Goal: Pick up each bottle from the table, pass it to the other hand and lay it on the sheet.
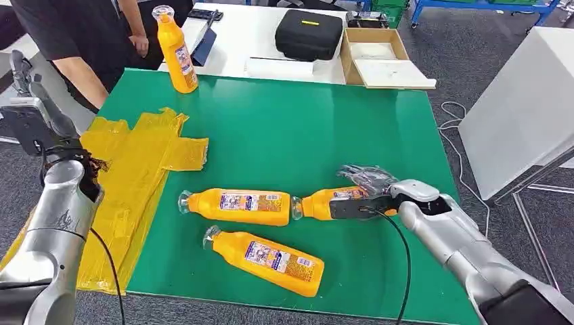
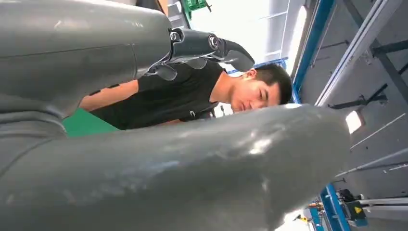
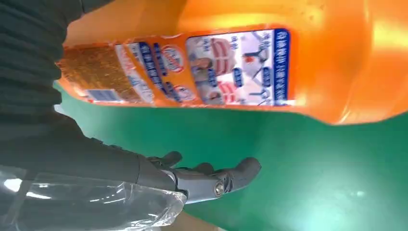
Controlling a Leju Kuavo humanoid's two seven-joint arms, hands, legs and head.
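Rightmost lying bottle (image 1: 332, 202), right of the yellow sheet (image 1: 132, 183) on the green bench (image 1: 304, 128): smooth rigid plastic, probably slippery; best gripped mid-body. Right hand (image 1: 369, 193) spread beside it, not gripping. Left hand (image 1: 30, 101) raised, grip unclear.

Arms: silver metal shells with a brushed, slightly scuffed sheen, rounded and tapering toward the wrists
Left arm (image 1: 57, 223): faint dark marking on the shell, thin black cable running down beside it
Right arm (image 1: 467, 254): thin black cable looping down from the wrist, dark section at the lower end
Left hand (image 2: 202, 50): grey ribbed cover, thick grey thumb, dark fingers with a round silver screw
Right hand (image 1: 369, 193): dark fingers (image 3: 226, 178) with a silver screw, clear plastic film wrapped over them
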